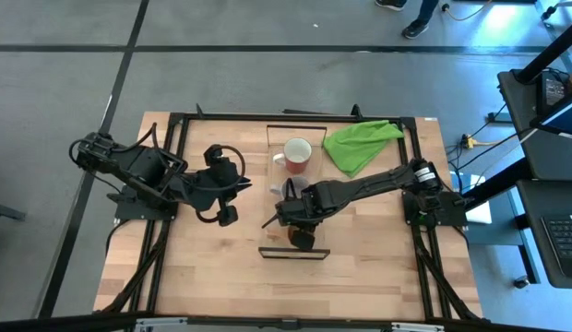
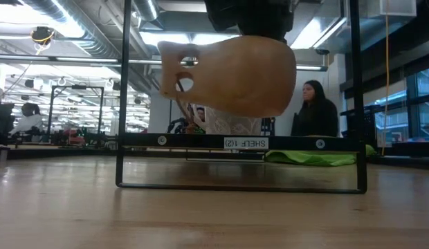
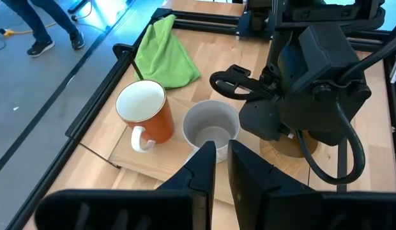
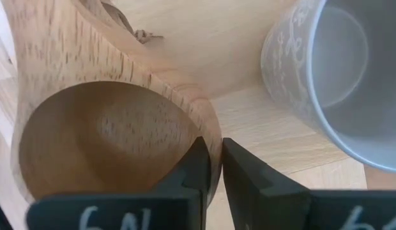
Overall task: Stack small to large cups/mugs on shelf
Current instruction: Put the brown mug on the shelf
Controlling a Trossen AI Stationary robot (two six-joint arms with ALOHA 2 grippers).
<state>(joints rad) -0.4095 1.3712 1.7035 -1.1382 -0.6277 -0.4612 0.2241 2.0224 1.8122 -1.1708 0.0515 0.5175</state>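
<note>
The small tan wooden cup (image 2: 228, 76) hangs over the near part of the light-wood shelf (image 1: 275, 138), with my right gripper (image 4: 212, 167) shut on it. Farther back on the shelf stand the grey mug (image 3: 211, 124) and, behind it, the red mug (image 3: 144, 112) with its white inside; both are upright on their bases. My left gripper (image 3: 215, 167) (image 1: 238, 184) is shut on nothing, raised to the left of the shelf and pointing at the two mugs. My right gripper holds the wooden cup by its rim (image 4: 214, 137), one finger (image 4: 197, 169) inside the bowl and one outside the wall. The fingers come from above, pointing down. The cup hangs below them, slightly tilted and clear of the shelf, its handle (image 2: 178, 77) sticking out sideways.
A bright green cloth (image 1: 360, 143) lies on the table at the shelf's far right. A black frame (image 1: 175, 138) runs round the table. A person (image 2: 317, 107) sits in the room behind. Bare wood lies near the table's front edge (image 1: 286, 286).
</note>
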